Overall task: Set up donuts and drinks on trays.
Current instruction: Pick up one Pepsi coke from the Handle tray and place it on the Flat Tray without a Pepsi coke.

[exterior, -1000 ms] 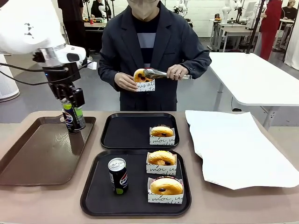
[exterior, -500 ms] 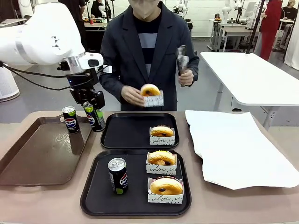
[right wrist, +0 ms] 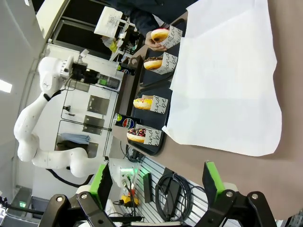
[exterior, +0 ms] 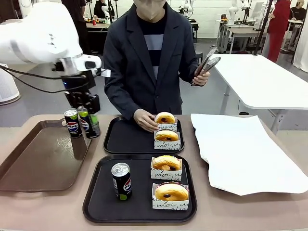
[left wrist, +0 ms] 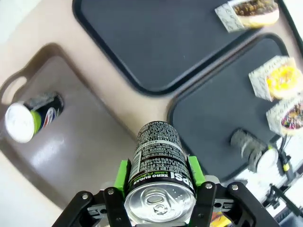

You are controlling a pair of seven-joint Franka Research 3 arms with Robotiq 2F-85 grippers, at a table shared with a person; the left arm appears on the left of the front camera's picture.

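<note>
The left gripper (exterior: 87, 117) is clamped on a can (exterior: 89, 122) — black with a green stripe, held over the gap between the brown tray (exterior: 29, 163) and the far tray (exterior: 130, 139). From the left wrist its label reads "ZERO SUGAR", plus fine print too small to make out. A second can (exterior: 72, 123), round red-white-blue logo, stands at the brown tray's 1 o'clock corner, just beside the held one. A third can (exterior: 121, 181) stands left of centre on the near tray (exterior: 98, 207).

All four donuts sit in white holders with black script, roughly "moi" I think. Two are on the near tray's right side, one (exterior: 167, 135) is at the far tray's 3 o'clock, and the person's hand (exterior: 144, 119) rests by another (exterior: 165, 118) behind it. The far tray's left half is bare, so plenty of room there.

The right gripper (right wrist: 158, 182) is wide open and holding nothing, above the table's edge.
</note>
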